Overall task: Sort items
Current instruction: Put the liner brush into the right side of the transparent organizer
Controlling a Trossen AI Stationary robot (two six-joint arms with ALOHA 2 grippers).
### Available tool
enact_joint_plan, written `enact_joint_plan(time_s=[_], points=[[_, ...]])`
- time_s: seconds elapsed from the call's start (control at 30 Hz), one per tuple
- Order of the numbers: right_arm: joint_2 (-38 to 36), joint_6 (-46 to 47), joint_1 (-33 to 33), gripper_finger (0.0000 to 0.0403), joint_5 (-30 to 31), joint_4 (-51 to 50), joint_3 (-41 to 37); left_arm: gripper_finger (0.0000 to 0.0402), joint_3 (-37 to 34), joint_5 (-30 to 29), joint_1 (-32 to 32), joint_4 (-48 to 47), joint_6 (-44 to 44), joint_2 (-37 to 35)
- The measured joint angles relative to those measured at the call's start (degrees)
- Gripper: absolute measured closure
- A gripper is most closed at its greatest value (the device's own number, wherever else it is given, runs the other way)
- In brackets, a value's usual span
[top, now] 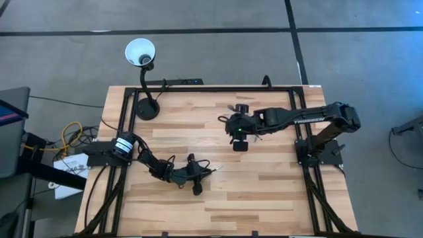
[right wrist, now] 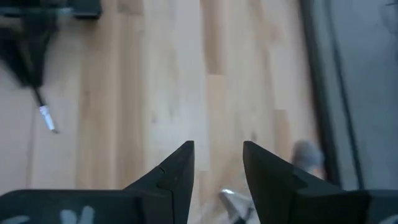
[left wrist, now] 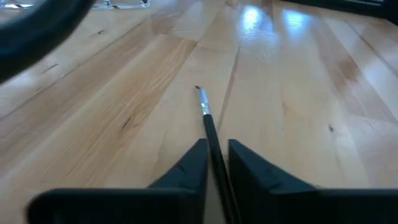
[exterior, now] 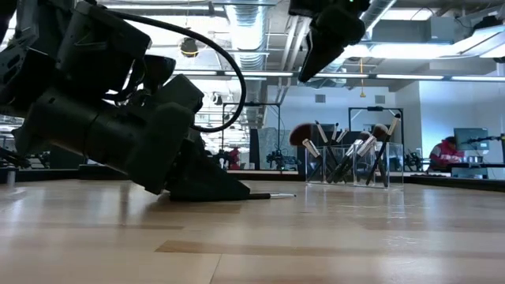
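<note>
While the left gripper (left wrist: 217, 163) lay low on the table (top: 264, 185) at lower centre of the high view, its fingers pinched a slim brush (left wrist: 210, 127) lying flat on the wood. Up at right of centre, the right gripper (right wrist: 217, 163) hung open and empty above the clear holder (exterior: 353, 163), where the other brushes (exterior: 344, 146) stood.

You've open table (top: 264, 185) ahead of both arms — only the lamp (top: 147, 99) obstructs the far edge, and the brush holder sits nearer the middle.
</note>
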Motion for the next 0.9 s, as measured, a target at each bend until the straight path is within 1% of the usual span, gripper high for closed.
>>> enact_joint_plan(time_s=[0.07, 0.1, 0.17, 0.23, 0.27, 0.3, 0.37, 0.43, 0.53, 0.6, 0.67, 0.73, 0.8, 0.9], points=[[1.30, -0.02, 0.23, 0.0275, -3.14, 0.80, 0.00, 0.0374, -0.02, 0.00, 0.01, -0.17, -0.01, 0.03], [2.11, -0.02, 0.28, 0.0275, -5.65, 2.03, 0.00, 0.0385, -0.02, -0.01, 0.01, -0.13, -0.11, 0.05], [4.00, -0.43, 0.93, 0.0276, -12.11, 4.99, 0.00, 0.0388, -0.02, 0.00, -0.01, -0.13, -0.18, 0.07], [6.16, -2.79, 1.90, 0.0278, -17.83, 7.43, 0.00, 0.0387, -0.02, 0.00, 0.01, -0.01, -0.18, 0.07], [7.26, -3.94, 2.63, 0.0279, -19.59, 8.88, 0.00, 0.0388, -0.03, 0.00, 0.01, 0.10, -0.16, 0.07], [8.27, -4.92, 3.50, 0.0281, -20.08, 10.33, 0.00, 0.0390, -0.05, -0.01, 0.01, 0.23, -0.13, -0.01], [9.63, -6.82, 5.41, 0.0285, -18.89, 11.40, -0.02, 0.0390, -0.15, 0.20, 0.02, 0.03, -0.32, -0.83], [9.73, -8.89, 7.32, 0.0288, -15.37, 10.55, -0.04, 0.0389, -0.30, 0.23, 0.20, -1.10, 0.53, -2.45], [7.59, -9.98, 10.32, 0.0289, -5.56, 6.37, -0.04, 0.0390, -0.35, 0.36, 1.15, -0.98, 4.61, -6.14], [4.65, -9.28, 12.29, 0.0290, 0.89, 3.46, -0.04, 0.0391, -0.47, 0.51, 2.37, -1.81, 6.49, -9.35], [1.26, -6.84, 13.92, 0.0290, 4.72, 0.91, -0.12, 0.0389, -1.00, 1.76, 3.86, -4.29, 6.95, -12.46], [-2.54, -4.43, 15.00, 0.0290, 5.27, 1.78, -1.80, 0.0389, -1.34, 3.35, 5.23, -6.06, 7.46, -15.10], [-6.66, -3.62, 15.45, 0.0290, 3.64, 5.64, -5.66, 0.0391, -1.43, 4.80, 6.24, -6.71, 9.53, -17.62], [-12.14, -5.89, 15.20, 0.0290, -0.67, 20.48, -15.98, 0.0389, -1.44, 6.94, 6.96, -7.40, 13.81, -20.52]])
